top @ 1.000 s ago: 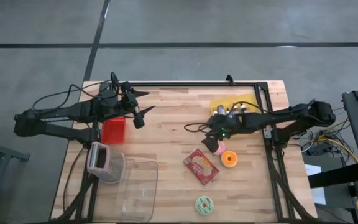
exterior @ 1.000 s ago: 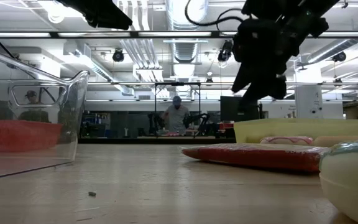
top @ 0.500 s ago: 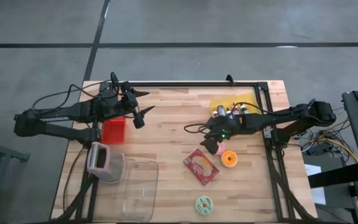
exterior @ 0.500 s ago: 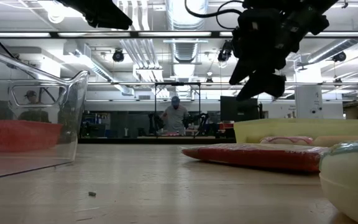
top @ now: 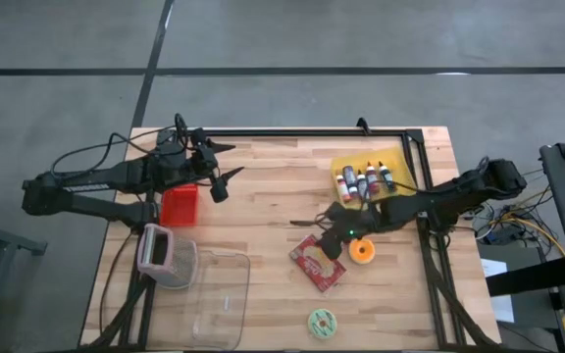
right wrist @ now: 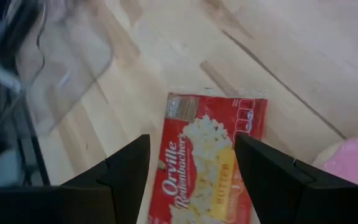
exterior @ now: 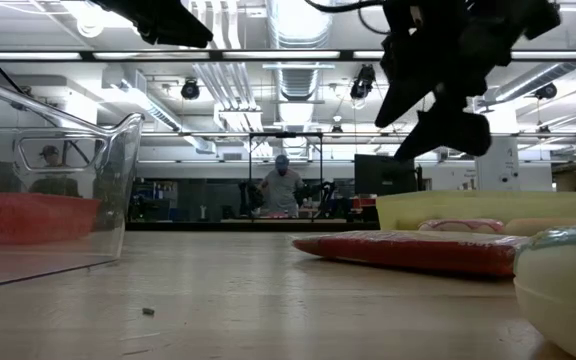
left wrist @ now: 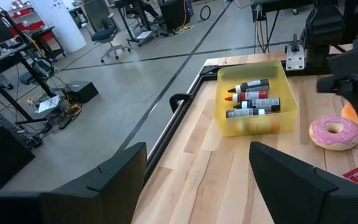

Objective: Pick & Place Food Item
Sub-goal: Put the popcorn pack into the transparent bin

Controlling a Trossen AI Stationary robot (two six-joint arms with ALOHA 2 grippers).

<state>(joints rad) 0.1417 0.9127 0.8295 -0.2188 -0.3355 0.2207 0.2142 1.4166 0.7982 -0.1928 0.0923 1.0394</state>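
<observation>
- Table (top: pixel 263 211): left gripper (top: pixel 226 163) waits near the back-left, fingers spread, empty.
- Right gripper (top: pixel 330 241) hovers over the popcorn packet (right wrist: pixel 211 163), fingers apart, nothing held.
- Approach step, likely; next, move on past the flat packet toward the front.

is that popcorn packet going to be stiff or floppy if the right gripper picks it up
The popcorn packet lies thin and flat on the table, so it probably bends somewhat when lifted. Its glossy wrapper may be slippery. Being flat, it shouldn't roll.
</observation>
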